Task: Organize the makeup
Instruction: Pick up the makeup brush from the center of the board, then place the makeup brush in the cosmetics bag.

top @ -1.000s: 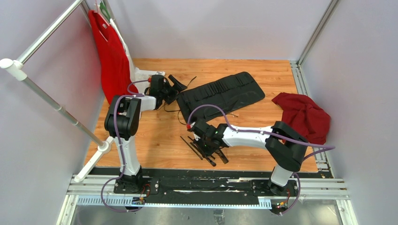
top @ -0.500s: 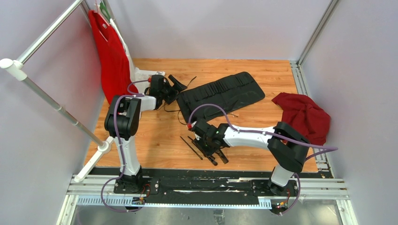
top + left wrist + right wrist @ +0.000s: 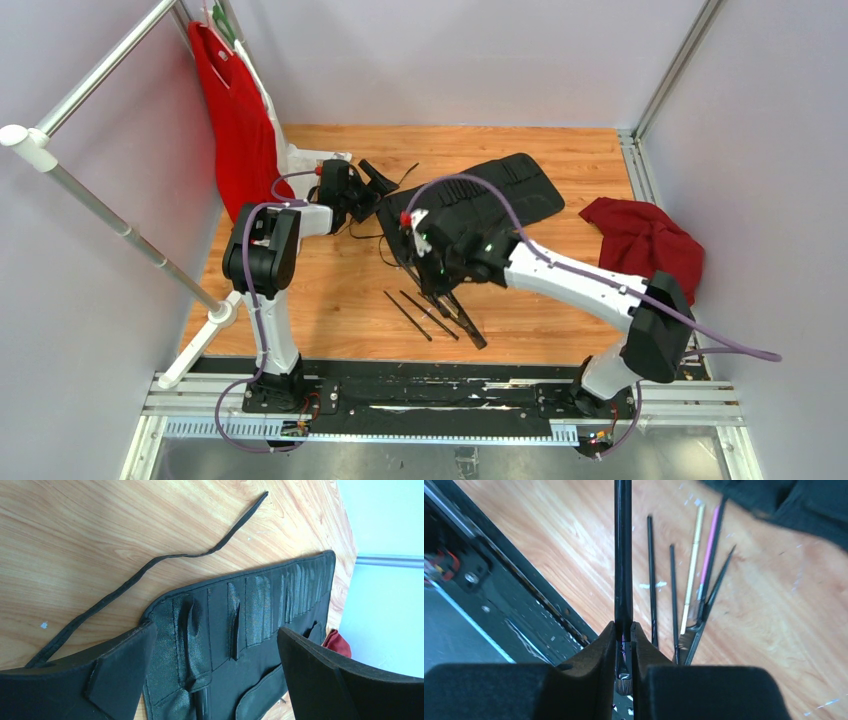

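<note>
Right hand (image 3: 624,630) pinches thin black makeup brush (image 3: 623,555) toward worktop's (image 3: 340,290) front edge; left hand (image 3: 212,635) open over black fabric roll (image 3: 260,610).

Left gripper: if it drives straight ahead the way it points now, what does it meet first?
Probably the black fabric slotted roll, lying right ahead of the open left gripper; the thin black cord lies aside. Depth is unclear.

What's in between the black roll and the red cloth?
Nothing. The top view shows only a narrow strip of bare wooden table between the black roll and the red cloth.
</note>
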Action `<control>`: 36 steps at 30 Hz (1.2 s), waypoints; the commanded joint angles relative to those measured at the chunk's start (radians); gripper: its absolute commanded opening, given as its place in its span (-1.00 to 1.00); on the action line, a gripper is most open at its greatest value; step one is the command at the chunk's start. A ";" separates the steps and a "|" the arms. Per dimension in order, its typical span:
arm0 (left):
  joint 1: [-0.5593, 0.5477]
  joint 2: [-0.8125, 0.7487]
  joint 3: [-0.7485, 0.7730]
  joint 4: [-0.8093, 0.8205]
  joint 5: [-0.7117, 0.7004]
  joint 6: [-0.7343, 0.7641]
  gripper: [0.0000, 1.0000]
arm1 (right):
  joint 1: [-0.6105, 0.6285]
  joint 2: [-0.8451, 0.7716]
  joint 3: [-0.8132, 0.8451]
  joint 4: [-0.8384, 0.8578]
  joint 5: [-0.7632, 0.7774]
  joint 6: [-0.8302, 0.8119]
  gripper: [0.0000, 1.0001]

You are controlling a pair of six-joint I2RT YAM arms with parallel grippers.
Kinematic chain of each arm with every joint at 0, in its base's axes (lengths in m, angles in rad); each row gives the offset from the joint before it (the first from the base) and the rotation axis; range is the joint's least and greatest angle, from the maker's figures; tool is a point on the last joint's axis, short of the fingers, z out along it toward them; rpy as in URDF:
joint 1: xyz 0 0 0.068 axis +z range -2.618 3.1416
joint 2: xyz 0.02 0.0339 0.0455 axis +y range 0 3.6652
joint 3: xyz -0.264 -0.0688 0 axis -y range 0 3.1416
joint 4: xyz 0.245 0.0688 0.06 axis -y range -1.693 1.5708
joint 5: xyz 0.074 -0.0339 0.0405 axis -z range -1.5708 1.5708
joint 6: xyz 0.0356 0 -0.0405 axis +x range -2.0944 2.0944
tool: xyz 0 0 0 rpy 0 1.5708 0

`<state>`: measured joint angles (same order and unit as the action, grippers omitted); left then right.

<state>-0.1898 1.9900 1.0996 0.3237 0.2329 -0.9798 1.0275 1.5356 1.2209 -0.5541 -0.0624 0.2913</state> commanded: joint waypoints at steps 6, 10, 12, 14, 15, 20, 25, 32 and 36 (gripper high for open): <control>0.010 0.047 -0.011 -0.181 -0.022 0.020 0.96 | -0.331 0.023 0.206 -0.104 -0.305 -0.002 -0.99; 0.010 0.050 -0.007 -0.184 -0.021 0.019 0.96 | -0.449 0.094 0.243 -0.078 -0.473 0.028 -0.99; 0.010 0.050 -0.005 -0.184 -0.022 0.017 0.96 | -0.488 0.142 0.248 -0.041 -0.545 0.057 -0.99; 0.010 0.051 -0.005 -0.184 -0.021 0.018 0.96 | -0.519 0.186 0.257 -0.016 -0.620 0.090 -0.99; 0.010 0.050 -0.006 -0.185 -0.022 0.018 0.96 | -0.529 0.208 0.262 -0.001 -0.654 0.103 -0.99; 0.010 0.053 -0.009 -0.184 -0.017 0.018 0.96 | -0.560 0.304 0.296 0.052 -0.756 0.164 -0.99; 0.010 0.052 -0.013 -0.182 -0.016 0.016 0.96 | -0.568 0.390 0.341 0.080 -0.806 0.209 -0.99; 0.010 0.052 -0.017 -0.180 -0.012 0.014 0.96 | -0.576 0.494 0.395 0.075 -0.795 0.225 -0.99; 0.010 0.048 -0.018 -0.179 -0.012 0.014 0.96 | -0.581 0.537 0.421 0.053 -0.767 0.220 -0.99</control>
<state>-0.1898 1.9915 1.1145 0.2970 0.2329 -0.9806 0.4683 2.0312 1.6012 -0.4751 -0.8303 0.4984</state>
